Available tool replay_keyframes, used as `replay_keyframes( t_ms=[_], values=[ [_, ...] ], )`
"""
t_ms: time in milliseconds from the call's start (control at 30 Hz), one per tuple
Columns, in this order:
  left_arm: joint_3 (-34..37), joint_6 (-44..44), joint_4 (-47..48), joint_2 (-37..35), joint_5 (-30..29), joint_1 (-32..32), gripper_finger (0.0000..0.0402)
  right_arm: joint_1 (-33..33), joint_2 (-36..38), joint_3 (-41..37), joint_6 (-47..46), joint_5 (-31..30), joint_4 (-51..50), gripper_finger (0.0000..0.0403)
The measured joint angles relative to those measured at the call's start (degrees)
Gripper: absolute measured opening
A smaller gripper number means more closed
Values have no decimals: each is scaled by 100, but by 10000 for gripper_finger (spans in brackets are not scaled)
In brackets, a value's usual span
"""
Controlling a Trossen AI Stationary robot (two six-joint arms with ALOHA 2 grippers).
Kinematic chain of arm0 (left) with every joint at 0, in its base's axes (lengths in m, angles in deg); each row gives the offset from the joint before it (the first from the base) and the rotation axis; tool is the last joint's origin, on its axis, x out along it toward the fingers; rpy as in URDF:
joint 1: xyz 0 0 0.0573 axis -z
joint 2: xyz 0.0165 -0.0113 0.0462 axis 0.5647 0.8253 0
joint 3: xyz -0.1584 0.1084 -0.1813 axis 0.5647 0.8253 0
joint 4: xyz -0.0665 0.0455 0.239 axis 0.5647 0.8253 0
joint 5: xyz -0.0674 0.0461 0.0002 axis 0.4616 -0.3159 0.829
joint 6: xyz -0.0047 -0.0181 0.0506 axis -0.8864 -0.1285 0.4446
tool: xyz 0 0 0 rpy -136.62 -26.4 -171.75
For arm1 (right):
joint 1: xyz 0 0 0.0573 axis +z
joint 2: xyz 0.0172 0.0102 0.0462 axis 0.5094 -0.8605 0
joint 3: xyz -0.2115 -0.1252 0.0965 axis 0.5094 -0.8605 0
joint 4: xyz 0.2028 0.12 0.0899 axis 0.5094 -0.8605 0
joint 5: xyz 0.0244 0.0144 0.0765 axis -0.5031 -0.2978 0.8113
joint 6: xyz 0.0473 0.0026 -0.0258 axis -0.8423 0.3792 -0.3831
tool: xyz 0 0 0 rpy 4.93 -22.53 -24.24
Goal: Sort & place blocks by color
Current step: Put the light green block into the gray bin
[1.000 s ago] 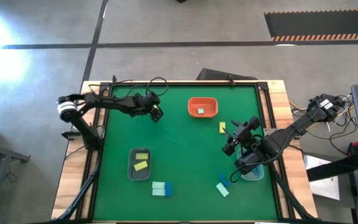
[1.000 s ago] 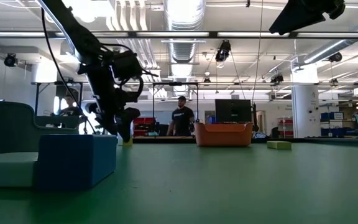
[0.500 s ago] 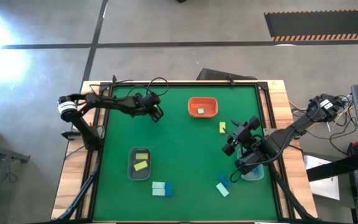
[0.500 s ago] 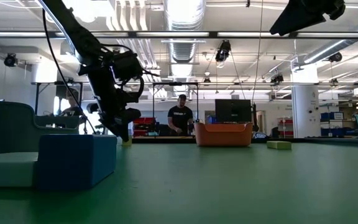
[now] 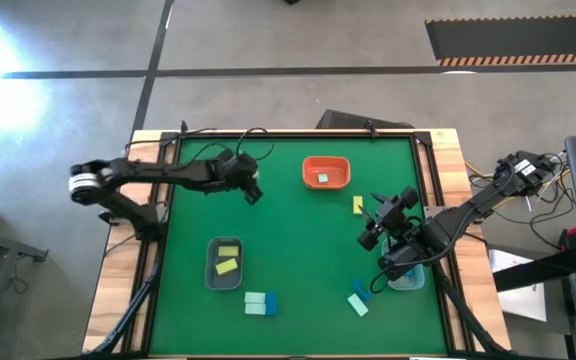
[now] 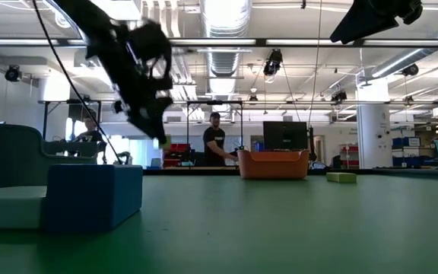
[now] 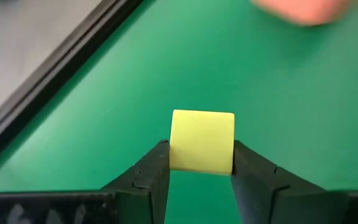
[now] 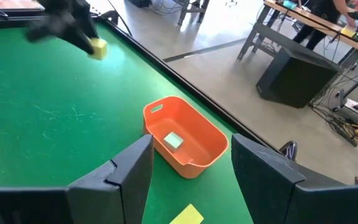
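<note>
In the high view the left gripper [image 5: 253, 192] sits in the upper left part of the green table [image 5: 288, 260], its arm reaching in from the left edge. The left wrist view shows its two dark fingers [image 7: 146, 176] clamped on the sides of a yellow block [image 7: 202, 141], which is held above the green surface. In the low view the same gripper [image 6: 158, 135] hangs in the upper left of the frame, clear of the table, with the yellow block at its tip.

The right gripper [image 5: 368, 237] waits at the right of centre in the high view. Its fingers [image 8: 129, 169] stand apart in the right wrist view with nothing between them.

An orange tray [image 5: 340, 182] lies at upper centre of the table and holds one pale mint block [image 5: 322, 179]. Just right of and below it a loose yellow block [image 5: 357, 205] lies on the table. A grey bin [image 5: 211, 277] at lower left holds two yellow blocks [image 5: 226, 266]. Below and right of that bin, a mint block [image 5: 255, 301] and a blue block [image 5: 271, 304] lie touching side by side. At lower right, another blue block [image 5: 361, 291] and a mint block [image 5: 358, 305] lie close together, beside a clear bluish bin [image 5: 408, 281] partly hidden under the right arm.

In the low view a person [image 6: 214, 144] stands in the room beyond the table.
</note>
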Motion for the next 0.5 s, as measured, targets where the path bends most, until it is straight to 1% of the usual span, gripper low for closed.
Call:
replay_keyframes(
  t_ms=[133,233,333,400,500],
  values=[
    [-173,81,449,-656,7,922,118,0,1,0,0,2,0,203],
    [-389,-106,797,-1042,31,1747,118,0,1,0,0,0,2,203],
    [-551,-309,1110,-1288,273,2596,118,0,1,0,0,0,2,203],
    [-652,-700,1374,-1328,493,3138,118,0,1,0,1,0,2,203],
    [-759,-1673,2013,-1262,671,3779,118,1,1,-2,2,0,2,203]
  ],
)
